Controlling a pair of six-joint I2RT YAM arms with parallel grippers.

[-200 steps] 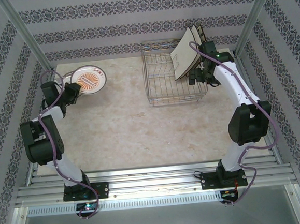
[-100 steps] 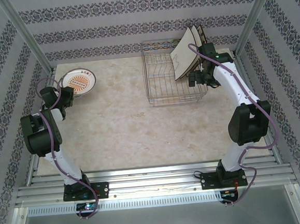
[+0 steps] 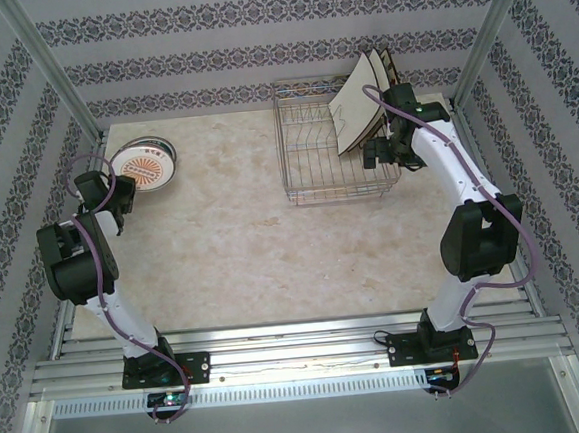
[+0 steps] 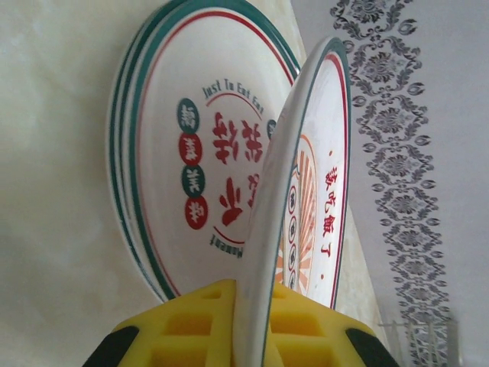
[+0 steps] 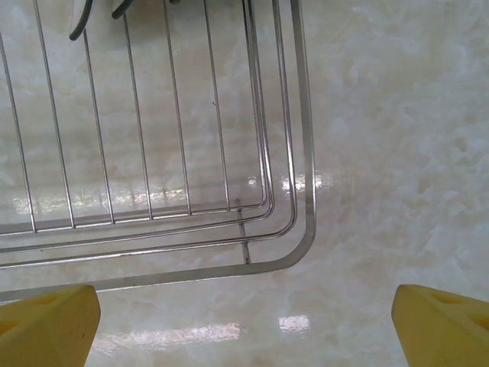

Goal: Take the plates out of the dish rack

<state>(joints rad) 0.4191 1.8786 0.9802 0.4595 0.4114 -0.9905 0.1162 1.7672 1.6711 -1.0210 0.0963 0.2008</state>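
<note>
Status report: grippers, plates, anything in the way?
Left gripper shut on round plate, tilted over the stack. Right gripper open, at dish rack corner. Square plates in rack. No obstacle seen.

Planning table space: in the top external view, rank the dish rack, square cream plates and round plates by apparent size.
1. dish rack
2. square cream plates, standing tilted and nearer the camera, so this rank is unsure
3. round plates

Staged lab cell, aluminium frame posts (image 3: 49, 67), patterned wallpaper panels (image 3: 275, 37), marble-look tabletop (image 3: 251, 240)
</note>
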